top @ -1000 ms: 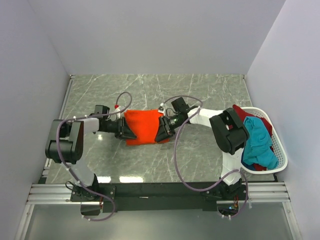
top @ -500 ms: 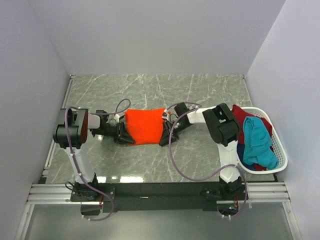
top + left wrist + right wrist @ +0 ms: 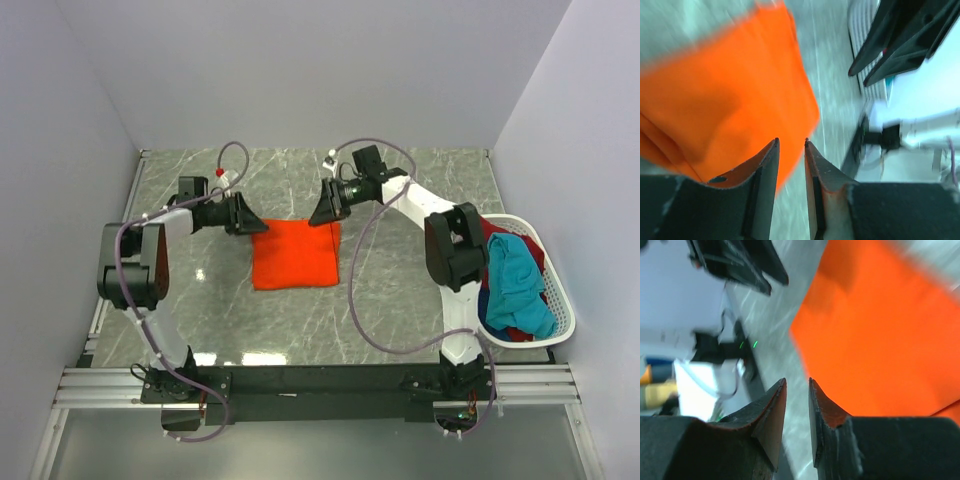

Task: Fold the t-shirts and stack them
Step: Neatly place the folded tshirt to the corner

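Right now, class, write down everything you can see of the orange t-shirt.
The orange t-shirt is bright, plain, soft-looking cloth, folded into a flat, roughly square packet with no sleeves showing. It lies near the middle of the grey marbled table. The left gripper is at its far left corner and the right gripper at its far right corner, jaws slightly apart with no cloth between them. They do not touch it.

Plain bright orange is seen on the t-shirt [image 3: 294, 254], grey-green marble with pale veins on the table [image 3: 400, 310]. A white basket [image 3: 563, 305], teal shirt [image 3: 518, 282] and dark red shirt [image 3: 484, 226] are noted.
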